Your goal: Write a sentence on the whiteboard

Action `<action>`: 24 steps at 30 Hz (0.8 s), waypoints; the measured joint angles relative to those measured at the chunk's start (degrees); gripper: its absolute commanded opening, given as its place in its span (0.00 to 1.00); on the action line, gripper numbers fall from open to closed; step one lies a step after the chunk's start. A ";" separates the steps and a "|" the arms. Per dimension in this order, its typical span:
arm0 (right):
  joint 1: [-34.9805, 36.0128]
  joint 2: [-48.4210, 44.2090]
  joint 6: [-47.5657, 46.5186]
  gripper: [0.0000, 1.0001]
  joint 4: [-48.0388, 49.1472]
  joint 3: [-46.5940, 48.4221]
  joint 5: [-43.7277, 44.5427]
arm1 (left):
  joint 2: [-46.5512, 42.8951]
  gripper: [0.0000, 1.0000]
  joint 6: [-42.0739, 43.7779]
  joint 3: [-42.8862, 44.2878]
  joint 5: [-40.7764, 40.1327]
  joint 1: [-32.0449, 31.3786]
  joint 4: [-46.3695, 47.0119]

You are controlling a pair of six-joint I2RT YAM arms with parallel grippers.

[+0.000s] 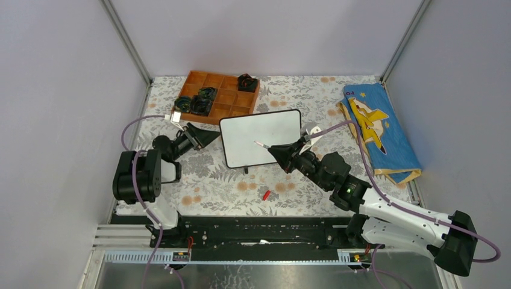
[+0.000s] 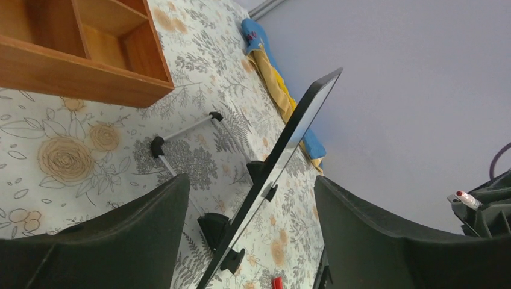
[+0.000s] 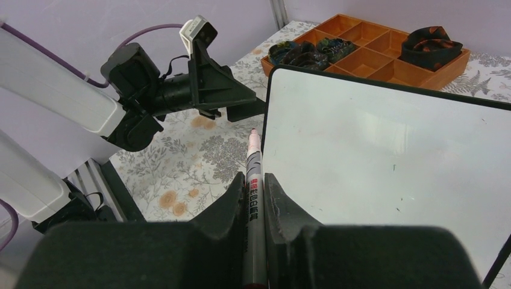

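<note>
Whiteboard (image 1: 260, 138) is standing tilted at mid surface (image 1: 217, 180), just in front of orange tray (image 1: 224, 108). R tool (image 1: 269, 147) is clamping a marker (image 3: 254, 180), tip near board's face, contact unclear. L tool (image 1: 213, 137) is sitting w/ fingers apart, straddling board's left edge.

- The marker (image 3: 253, 150) clamped in the right gripper (image 3: 255, 180) carried a strip of red printed characters along its barrel, where the jaws gripped it; they were too small to read.
- The whiteboard (image 3: 385, 168), just beyond the marker's tip, showed only tiny specks, nothing readable.
- No other text could be read.
</note>
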 measured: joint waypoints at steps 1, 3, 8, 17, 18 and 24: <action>0.00 0.15 0.11 0.00 0.07 0.00 -0.13 | 0.94 0.78 -0.02 0.00 0.39 0.00 0.87; 0.00 0.55 0.28 0.00 0.33 0.00 -0.26 | 3.15 0.76 -0.66 0.24 1.46 -0.04 3.26; 0.00 1.18 0.35 0.00 0.35 0.00 -0.79 | 7.19 0.72 -1.16 1.86 4.04 -0.92 7.02; 0.00 1.75 0.35 0.00 0.76 0.00 -1.11 | 9.07 0.64 -1.09 2.82 6.47 -2.38 8.57; 0.00 1.90 0.35 0.00 0.85 0.00 -1.14 | 9.22 0.64 -1.09 2.82 6.58 -2.38 8.59; 0.00 2.75 0.35 0.00 1.46 0.00 -1.16 | 10.10 0.58 -1.07 3.32 7.21 -2.51 8.61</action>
